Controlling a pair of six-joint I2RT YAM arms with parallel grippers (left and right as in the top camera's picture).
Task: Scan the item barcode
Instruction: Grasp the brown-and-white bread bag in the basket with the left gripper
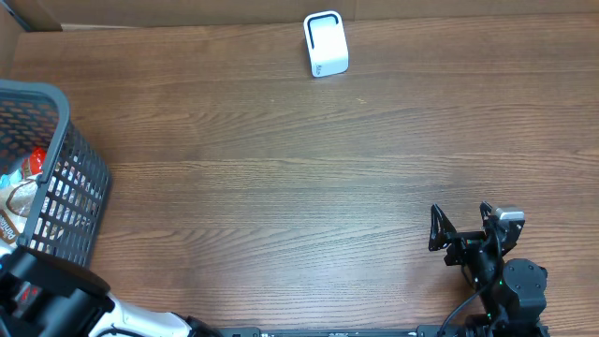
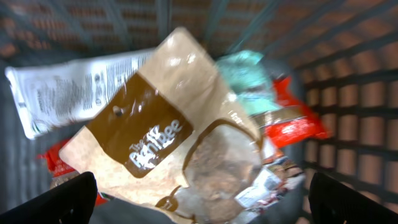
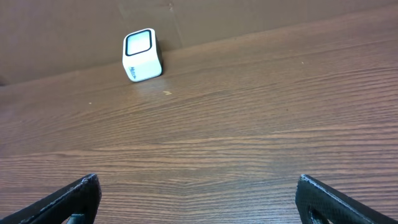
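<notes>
Remote view, non-task items. I see a wood-grain table backed by a cardboard wall. A dark mesh basket stands at its left edge, holding a white printed packet, a teal packet and a red packet.

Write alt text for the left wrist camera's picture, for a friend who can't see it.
A tan-and-brown pouch lies atop a white packet, a teal packet and red packets inside a dark mesh basket. The left gripper hangs open above it, fingertips at the lower corners.
</notes>
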